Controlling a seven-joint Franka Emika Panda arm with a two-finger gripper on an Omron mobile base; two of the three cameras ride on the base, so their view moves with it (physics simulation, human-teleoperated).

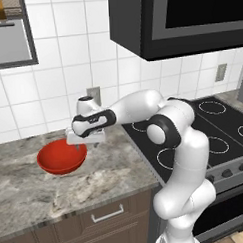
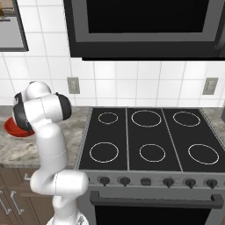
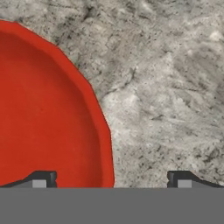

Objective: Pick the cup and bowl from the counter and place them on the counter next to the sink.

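Observation:
The red bowl (image 1: 61,157) rests on the grey marble counter (image 1: 71,195), left of the stove. My gripper (image 1: 86,144) hangs just above the bowl's right rim, pointing straight down. In the hand view the gripper (image 3: 111,179) is open, and its two fingertips (image 3: 40,179) straddle the bowl's (image 3: 48,113) rim: one over the red inside, the other over bare counter (image 3: 166,87). From the right base view, a sliver of the bowl (image 2: 13,128) peeks out behind my arm. The cup and the sink are out of view.
A black stovetop (image 1: 213,124) with white rings borders the counter on the right. A dark microwave (image 1: 179,21) hangs over it. A wall outlet (image 1: 94,94) sits on the white tiles behind my hand. The counter's front edge (image 1: 82,208) runs above wooden drawers.

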